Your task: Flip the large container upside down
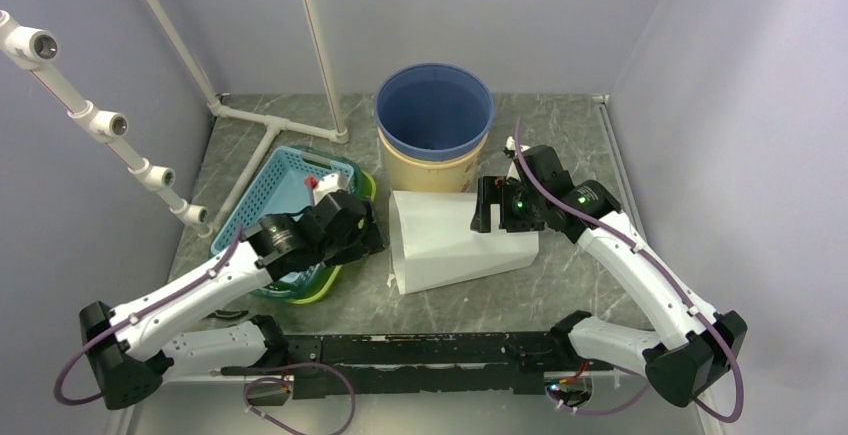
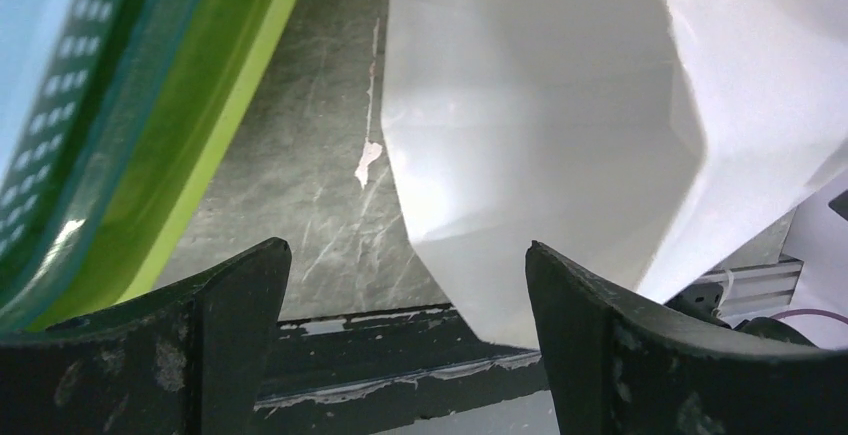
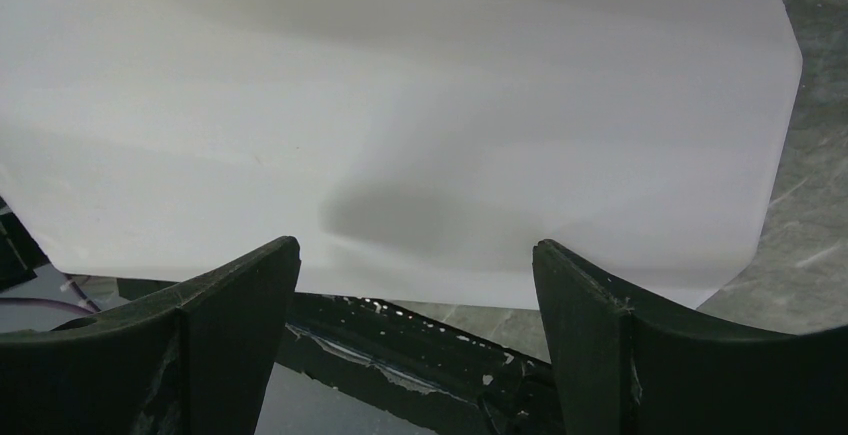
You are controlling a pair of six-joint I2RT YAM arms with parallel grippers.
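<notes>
The large white container (image 1: pixel 450 240) lies on its side in the middle of the table (image 1: pixel 570 285), its wide end toward 9 o'clock. The left gripper (image 1: pixel 365 230) is at its 9 o'clock side, just beside it, with fingers spread. The right gripper (image 1: pixel 495 210) is at the 2 o'clock side over the narrow end, fingers also spread, and holds nothing. A blue bucket (image 1: pixel 434 105) stands at 12 o'clock and a blue basket (image 1: pixel 275 180) at 9 o'clock.
</notes>
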